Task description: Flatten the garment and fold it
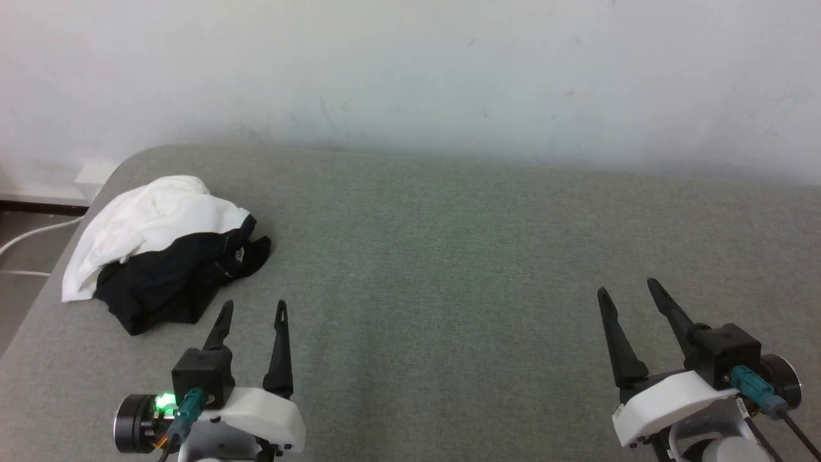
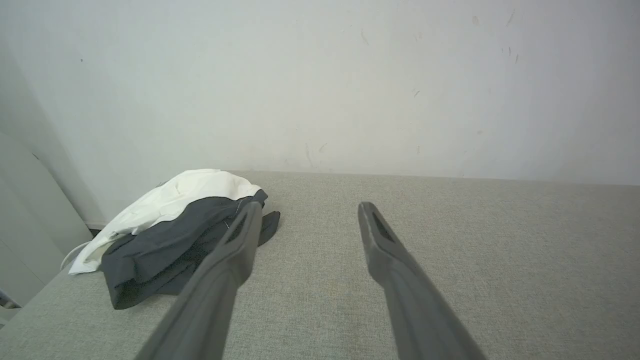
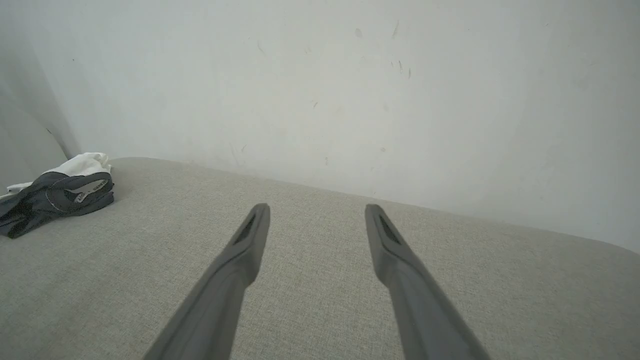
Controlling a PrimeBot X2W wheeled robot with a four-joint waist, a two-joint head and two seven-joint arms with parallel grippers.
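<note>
At the lower left of my head view the left pincer has its two fingers spread apart, holding nothing. At the lower right the right pincer is likewise parted and empty. Both are over the grey bench. I count one garment, crumpled in a heap at the left of the frame near the bench's far left corner, white on top and black below. It lies just beyond the left pincer, apart from it, and well apart from the right pincer. A pale wall stands behind.
</note>
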